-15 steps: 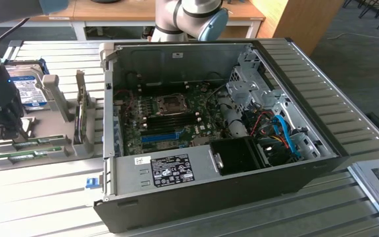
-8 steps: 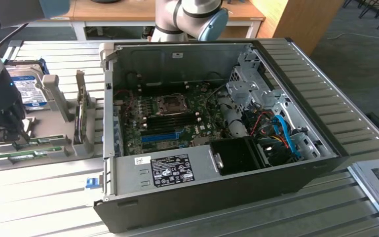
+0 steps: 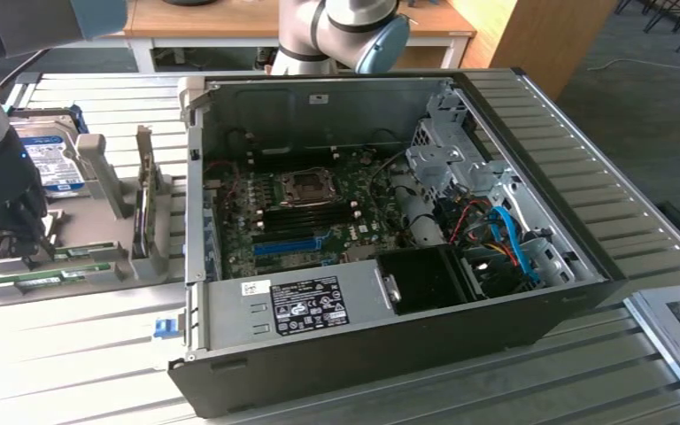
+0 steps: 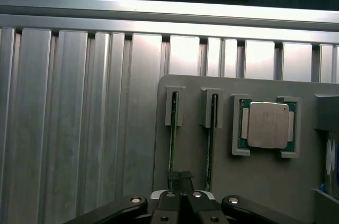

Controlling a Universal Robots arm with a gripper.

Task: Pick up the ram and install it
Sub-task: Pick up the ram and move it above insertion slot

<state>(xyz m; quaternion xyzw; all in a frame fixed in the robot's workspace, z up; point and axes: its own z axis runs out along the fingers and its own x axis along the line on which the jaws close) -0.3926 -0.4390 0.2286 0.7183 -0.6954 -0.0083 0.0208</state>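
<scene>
Table (image 3: 623, 159): computer case (image 3: 375, 372) on it; holder (image 3: 139, 266) at the exterior view's left of it; in holder, two ram sticks (image 4: 172, 139) slotted side by side, processor (image 4: 267, 124) beside them; my gripper (image 4: 180, 179) over the sticks.

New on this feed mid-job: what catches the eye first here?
The open PC case with its bare motherboard dominates the middle of the exterior view. At that view's left, the shut end effector is down at a ram in the grey holder, near a silver processor.
</scene>
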